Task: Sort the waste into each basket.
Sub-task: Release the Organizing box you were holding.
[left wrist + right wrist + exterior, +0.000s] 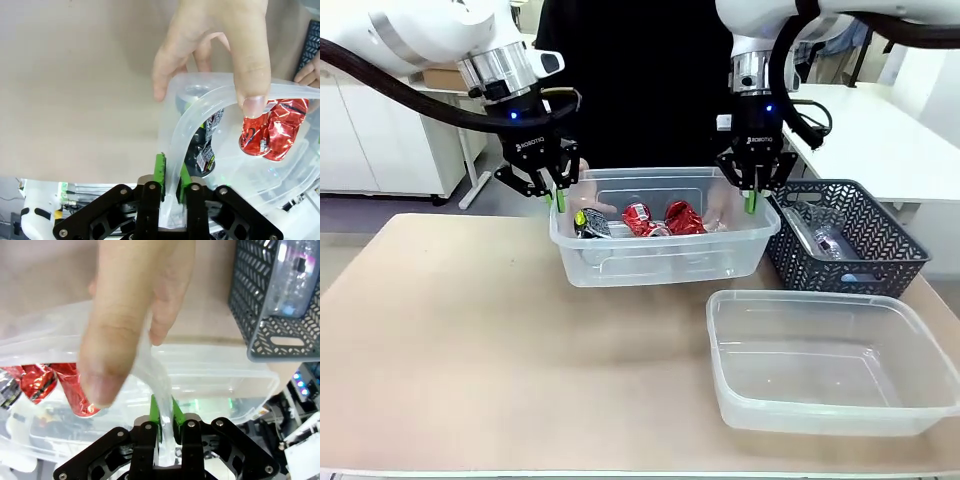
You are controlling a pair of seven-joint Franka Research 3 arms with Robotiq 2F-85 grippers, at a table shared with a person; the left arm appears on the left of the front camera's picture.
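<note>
Two clear rectangular plastic tubs with rounded corners are in view, the near one standing on the tan table (470,350) and the far one held up above it. The far tub (660,262) is near the person's side, and the near tub (820,415) sits in front of it, off to the robot's right, with nothing in it. In the far tub lie two dented red metal drink cans (642,218) side by side, and just beside them, toward the robot's left, a crumpled black-and-silver drink can (592,224). The left gripper (558,195) hangs at that tub's left end. Its green pads (160,172) are drawn close together with the rolled rim pinched between them, one pad inside the wall and one outside. The right gripper (752,200) has the tub's right end the same way — jaws narrow, rim caught between the pads (155,412). A person's hand (220,50) grips the rim just beyond the left gripper, thumb hooked over the edge above the cans, and another hand (130,310) holds the rim near the right gripper. A dark blue-grey lattice-sided plastic basket (880,240) stands just to the right of the far tub and holds clear plastic bottles (825,235) — I cannot tell how many.
</note>
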